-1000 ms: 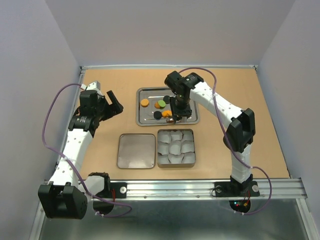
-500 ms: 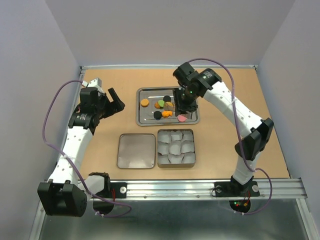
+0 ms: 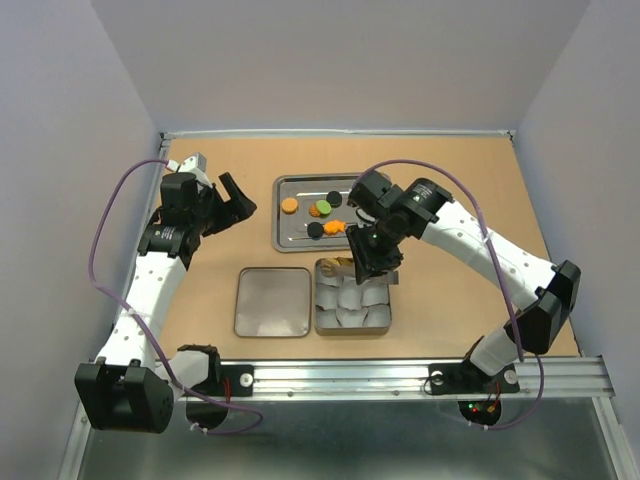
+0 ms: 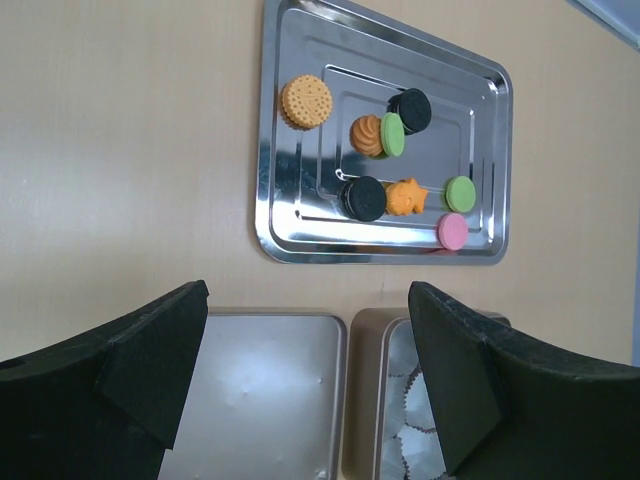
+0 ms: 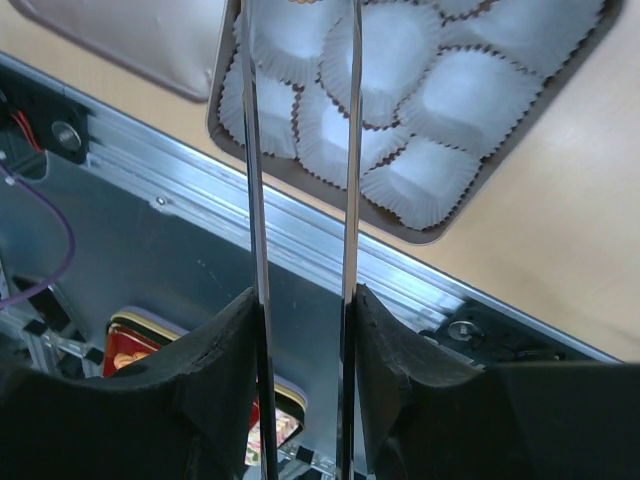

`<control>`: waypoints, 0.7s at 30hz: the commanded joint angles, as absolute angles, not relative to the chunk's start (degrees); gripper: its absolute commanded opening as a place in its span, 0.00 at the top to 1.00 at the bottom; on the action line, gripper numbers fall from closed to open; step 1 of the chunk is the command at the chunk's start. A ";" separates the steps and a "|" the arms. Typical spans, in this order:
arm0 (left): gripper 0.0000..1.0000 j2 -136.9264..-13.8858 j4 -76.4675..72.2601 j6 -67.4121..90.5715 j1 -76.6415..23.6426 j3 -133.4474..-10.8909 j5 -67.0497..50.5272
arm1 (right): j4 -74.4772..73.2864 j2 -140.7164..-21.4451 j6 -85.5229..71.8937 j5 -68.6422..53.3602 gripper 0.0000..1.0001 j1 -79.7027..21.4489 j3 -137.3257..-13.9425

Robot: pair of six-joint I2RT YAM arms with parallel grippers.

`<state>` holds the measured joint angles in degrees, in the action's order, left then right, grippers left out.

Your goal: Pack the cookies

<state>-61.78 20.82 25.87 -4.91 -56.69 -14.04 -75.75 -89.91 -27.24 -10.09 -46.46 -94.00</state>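
Note:
Several cookies lie on the steel tray (image 4: 285,215): an orange round one (image 4: 305,101), an orange swirl (image 4: 367,135), greens (image 4: 392,133), blacks (image 4: 362,198), an orange star (image 4: 405,197) and a pink one (image 4: 452,231). My right gripper (image 3: 372,250) (image 5: 305,300) is shut on metal tongs (image 5: 252,150). The tong tips reach over the far left corner of the tin (image 3: 352,330) of white paper cups, with a bit of orange cookie (image 5: 300,2) between them. My left gripper (image 3: 232,200) (image 4: 305,340) hangs open and empty left of the tray.
The tin's lid (image 3: 272,302) (image 4: 250,390) lies flat to the left of the tin. White paper cups (image 5: 440,95) fill the tin. An aluminium rail (image 3: 350,375) runs along the table's near edge. Walls close in the table on three sides.
My right arm has swung from over the tray toward the near side, bringing the tongs over the tin. The left gripper has shifted slightly to the right and stays open.

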 commanded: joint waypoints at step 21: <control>0.07 -59.06 19.25 26.37 -5.89 -55.46 -14.50 | -69.70 -91.76 -27.86 -6.77 0.52 -49.75 -91.23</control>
